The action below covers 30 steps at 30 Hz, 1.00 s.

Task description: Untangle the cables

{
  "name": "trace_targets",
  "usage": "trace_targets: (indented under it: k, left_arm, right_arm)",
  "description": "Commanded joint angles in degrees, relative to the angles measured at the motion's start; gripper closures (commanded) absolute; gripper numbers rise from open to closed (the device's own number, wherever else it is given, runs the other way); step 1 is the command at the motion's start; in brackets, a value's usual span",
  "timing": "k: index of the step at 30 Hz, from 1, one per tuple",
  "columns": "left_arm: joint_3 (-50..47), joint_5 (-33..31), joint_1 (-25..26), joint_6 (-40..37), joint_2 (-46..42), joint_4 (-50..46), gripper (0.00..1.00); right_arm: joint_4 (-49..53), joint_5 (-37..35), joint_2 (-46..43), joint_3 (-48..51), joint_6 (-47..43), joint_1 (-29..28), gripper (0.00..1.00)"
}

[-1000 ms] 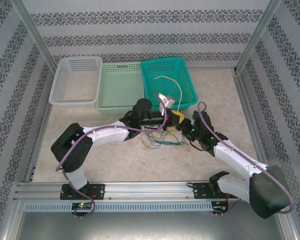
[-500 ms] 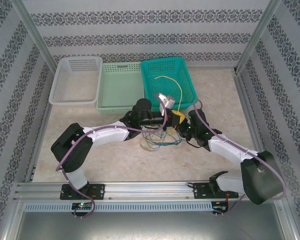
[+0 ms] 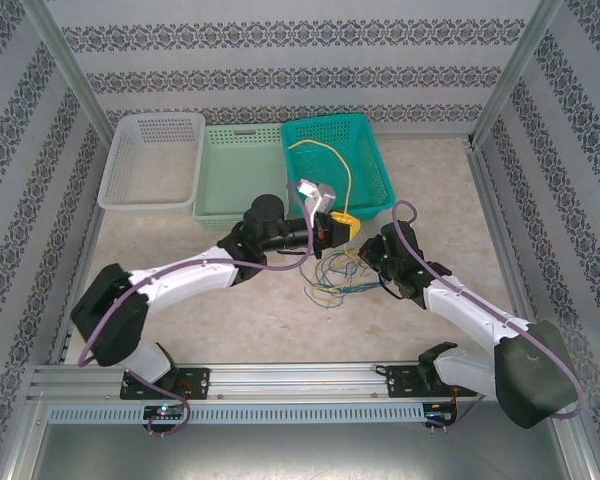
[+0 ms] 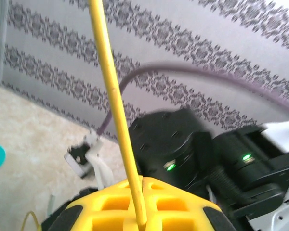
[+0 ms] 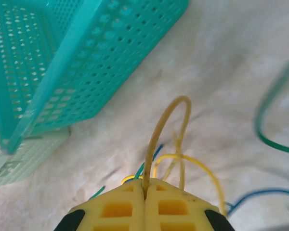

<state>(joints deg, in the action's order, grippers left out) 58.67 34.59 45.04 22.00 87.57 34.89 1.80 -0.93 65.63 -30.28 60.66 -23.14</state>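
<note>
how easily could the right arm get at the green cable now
Probably not yet: the right gripper is shut on a yellow cable. The green cable lies close by on bare table, so likely yes once it lets go.

Top external: mounted high above the near edge of the table (image 3: 230,320), aimed down and forward to the teal basket (image 3: 325,122); everything is seen from afar.
Left wrist: set behind the left gripper (image 4: 142,214), held about level, faced at the right arm (image 4: 183,149); very near.
Right wrist: set behind the right gripper (image 5: 144,199), tilted down at the table; near.
Shared: the yellow cable (image 4: 114,96) is caught in all three views.
</note>
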Motion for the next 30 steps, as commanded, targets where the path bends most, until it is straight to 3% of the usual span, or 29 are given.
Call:
trace_targets:
  k: [1, 12, 18, 23, 30]
  left_arm:
    - [1.62, -2.25, -0.89, -3.26, -4.55, -2.76, 1.0]
    - [2.0, -7.47, -2.38, -5.8, -10.82, -7.44, 1.0]
    - [6.83, -5.96, -2.85, -6.95, -10.16, -10.13, 1.0]
    - [11.52, -7.06, -4.25, -10.49, -7.12, -13.32, 1.0]
    - [21.8, -0.55, -9.65, -6.98, 4.54, -11.71, 1.0]
  right_arm:
    - [2.87, -5.94, 0.27, 3.12, -0.95, -0.42, 1.0]
    - [0.07, -7.49, 0.91, 5.14, 0.4, -0.51, 1.0]
    - [-0.89, -6.89, 2.21, 4.64, 0.06, -0.51, 1.0]
    - [-2.65, -5.31, 3.93, 4.32, -0.52, -0.46, 1.0]
    - [-3.03, -4.41, 4.44, 3.48, -2.14, -0.49, 1.0]
